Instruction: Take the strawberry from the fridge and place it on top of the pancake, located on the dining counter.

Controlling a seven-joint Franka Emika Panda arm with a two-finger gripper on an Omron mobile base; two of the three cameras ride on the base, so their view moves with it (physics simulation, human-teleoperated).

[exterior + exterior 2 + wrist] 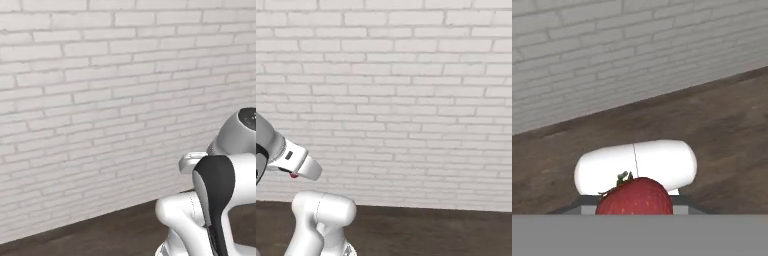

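The strawberry (635, 198), bright red with a small green stalk, sits at the bottom centre of the hand view, very close to the camera and held between the finger tips. In the right base view my gripper (293, 174) hangs at the left edge under the white hand, shut on the strawberry (293, 175), which shows there as a tiny red speck. The arm is folded back close to the base. The fridge, the pancake and the dining counter are out of view.
A white brick wall (100, 100) stands straight ahead across both base views. Dark wooden floor (431, 230) runs along its foot and lies below the hand (722, 130).
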